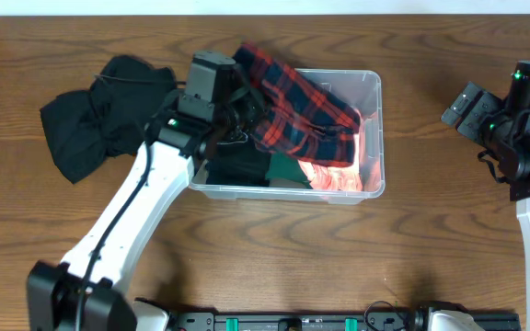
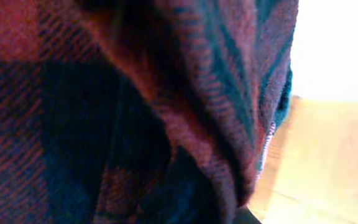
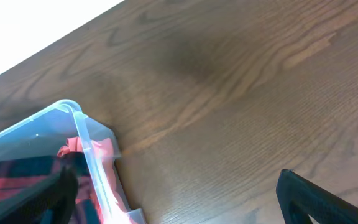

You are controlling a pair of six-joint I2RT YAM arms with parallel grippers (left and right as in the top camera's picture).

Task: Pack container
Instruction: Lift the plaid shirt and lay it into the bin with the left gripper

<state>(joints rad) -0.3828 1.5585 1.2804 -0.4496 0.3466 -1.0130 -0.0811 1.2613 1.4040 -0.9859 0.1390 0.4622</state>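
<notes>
Over the container (image 1: 376, 138), left gripper (image 1: 247, 115) smothered in red plaid cloth (image 1: 306, 110) — fingers mostly covered, closed on it, right gripper (image 3: 178, 177) well apart, spread wide, empty.

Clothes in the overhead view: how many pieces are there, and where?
5. A black heap lies left of the container; a plaid cloth is draped over it; inside lie a black piece, a green piece and a coral piece. Others may be hidden.

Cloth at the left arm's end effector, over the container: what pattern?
Red and dark-blue plaid cloth, best seen in the overhead view.
</notes>
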